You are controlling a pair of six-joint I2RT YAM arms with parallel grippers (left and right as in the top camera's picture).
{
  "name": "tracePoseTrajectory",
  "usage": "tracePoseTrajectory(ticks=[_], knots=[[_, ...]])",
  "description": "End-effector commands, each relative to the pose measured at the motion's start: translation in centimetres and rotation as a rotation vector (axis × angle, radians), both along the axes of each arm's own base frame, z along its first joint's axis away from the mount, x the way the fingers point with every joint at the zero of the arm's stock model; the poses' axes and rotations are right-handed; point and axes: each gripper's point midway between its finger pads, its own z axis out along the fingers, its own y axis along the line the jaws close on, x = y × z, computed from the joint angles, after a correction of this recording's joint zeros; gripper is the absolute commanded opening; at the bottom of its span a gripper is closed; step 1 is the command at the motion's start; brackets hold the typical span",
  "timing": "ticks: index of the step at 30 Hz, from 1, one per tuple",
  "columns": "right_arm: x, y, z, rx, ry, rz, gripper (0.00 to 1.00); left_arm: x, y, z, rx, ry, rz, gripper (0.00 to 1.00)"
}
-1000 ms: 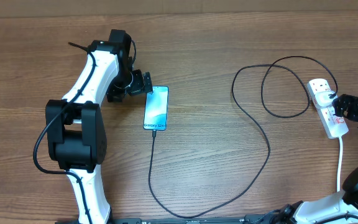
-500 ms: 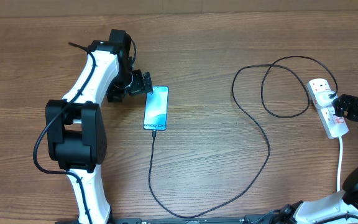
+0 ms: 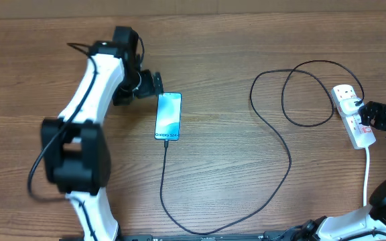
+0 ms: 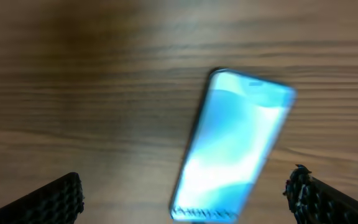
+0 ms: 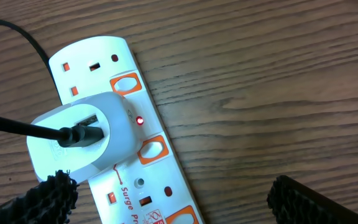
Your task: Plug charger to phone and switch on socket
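My two fingers (image 4: 48,202) show only as dark textured tips in the bottom corners, spread wide and holding nothing. Between them, touching neither, the phone (image 4: 235,149) lies flat on the wooden counter (image 4: 92,74), tilted, its screen glowing light blue. The view is blurred; the pale band at its near end may be text.

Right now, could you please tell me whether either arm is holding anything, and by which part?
Nothing is held. Both pairs of jaws stand open and empty: the left near the phone, the right beside the socket, touching neither.
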Motion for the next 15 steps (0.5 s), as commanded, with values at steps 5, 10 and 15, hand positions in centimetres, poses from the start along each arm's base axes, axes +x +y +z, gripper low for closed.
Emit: tracePoseTrajectory(ticks=[5,10,15], knots=[[0.2,-0.2,0.8,-0.021,-0.018,0.007,1.0,-1.6,0.9,16.5,-0.042,-0.41,0.028,1.0],[0.2,-0.2,0.8,-0.021,-0.018,0.007,1.0,-4.4,1.2,22.6,-0.064,-0.573,0.029,1.0],[0.2,-0.2,0.8,-0.021,-0.018,0.007,1.0,-6.4,1.4,26.0,-0.077,-0.669,0.028,1.0]])
